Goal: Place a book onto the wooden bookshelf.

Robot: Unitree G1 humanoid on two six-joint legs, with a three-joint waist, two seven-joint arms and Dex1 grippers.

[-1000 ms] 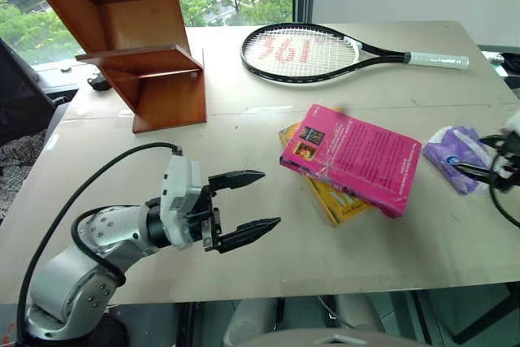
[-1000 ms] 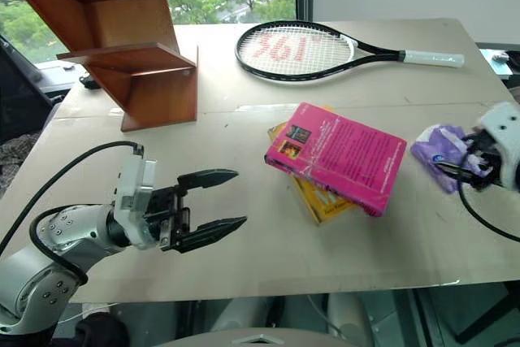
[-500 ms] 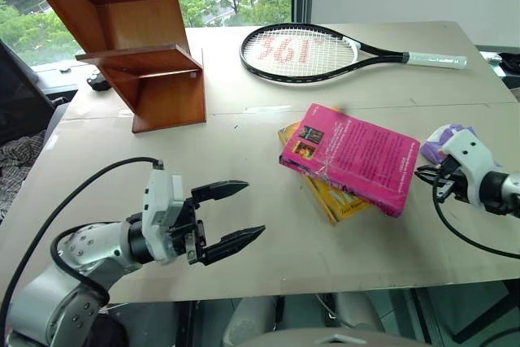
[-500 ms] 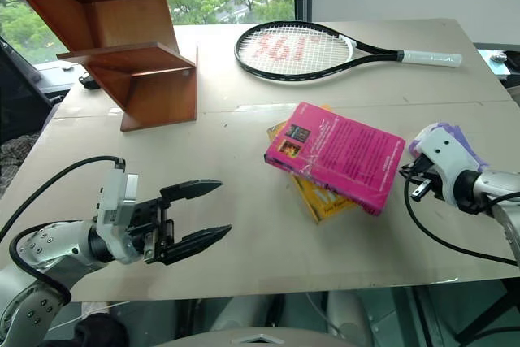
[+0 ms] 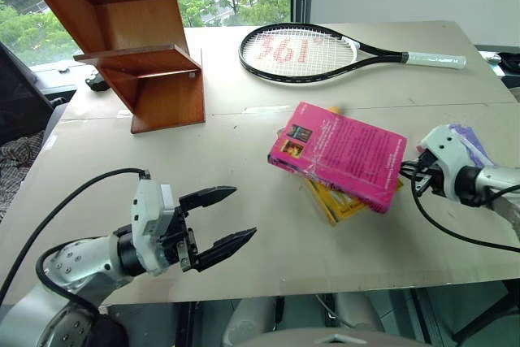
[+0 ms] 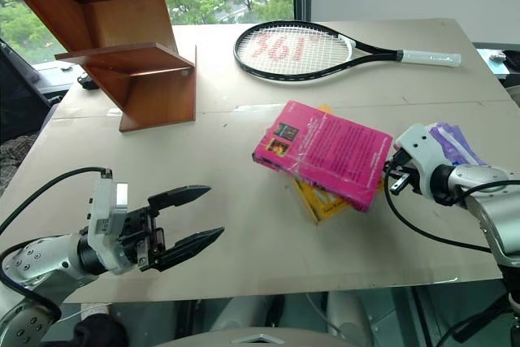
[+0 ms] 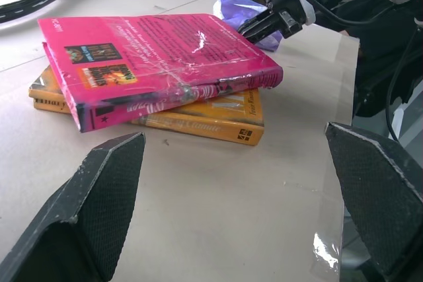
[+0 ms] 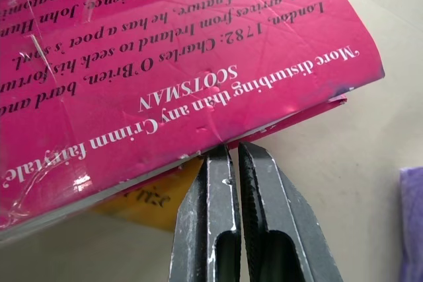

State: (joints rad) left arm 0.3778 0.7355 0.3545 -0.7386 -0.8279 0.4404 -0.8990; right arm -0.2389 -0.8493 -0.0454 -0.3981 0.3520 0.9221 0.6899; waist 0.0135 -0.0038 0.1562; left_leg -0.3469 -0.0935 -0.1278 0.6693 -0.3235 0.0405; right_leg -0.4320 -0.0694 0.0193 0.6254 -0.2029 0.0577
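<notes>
Right wrist view: right gripper [image 8: 232, 150], jaws together, noses the book [image 5: 340, 154] edge atop the yellow book [image 5: 345, 204]; it should push gently. Left gripper [image 5: 224, 219], jaws apart, waits near the desk [image 5: 244, 152] front edge.

book [image 8: 165, 51] cover: "SCOTSMAN"; "More disturbing than any Crimm fairytale"; "London, 1782: Charles O'Brien"
tennis racket [image 5: 301, 52] strings: red "361", perhaps with a degree sign
</notes>
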